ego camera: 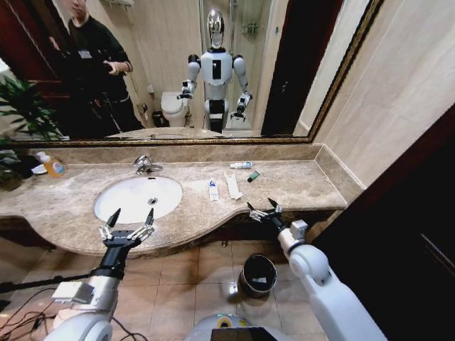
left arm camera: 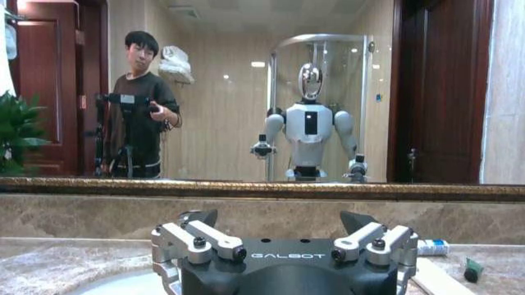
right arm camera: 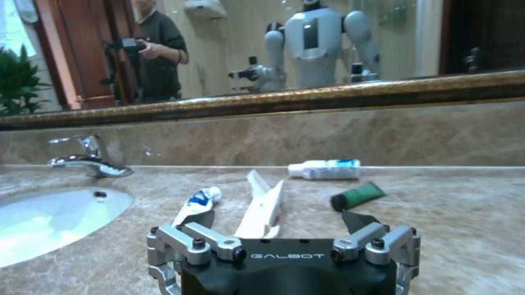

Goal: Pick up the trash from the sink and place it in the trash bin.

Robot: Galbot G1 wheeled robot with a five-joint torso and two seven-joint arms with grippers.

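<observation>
The trash lies on the beige counter to the right of the white sink (ego camera: 138,197), not in the basin. It is a white tube (ego camera: 213,190), a long white wrapper (ego camera: 233,185), a second tube (ego camera: 241,165) near the mirror and a dark-green piece (ego camera: 253,176). My left gripper (ego camera: 134,213) hangs open over the sink's front rim. At the counter's front edge my right gripper (ego camera: 261,204) is open, just short of the wrapper (right arm camera: 264,206), tube (right arm camera: 197,206) and green piece (right arm camera: 357,196). The dark round trash bin (ego camera: 257,274) stands on the floor below.
A chrome faucet (ego camera: 146,165) stands behind the basin. A clear bottle of orange liquid (ego camera: 51,166) and a plant (ego camera: 21,114) sit at the counter's far left. The mirror runs along the back wall, and a dark wall panel (ego camera: 412,213) closes the right side.
</observation>
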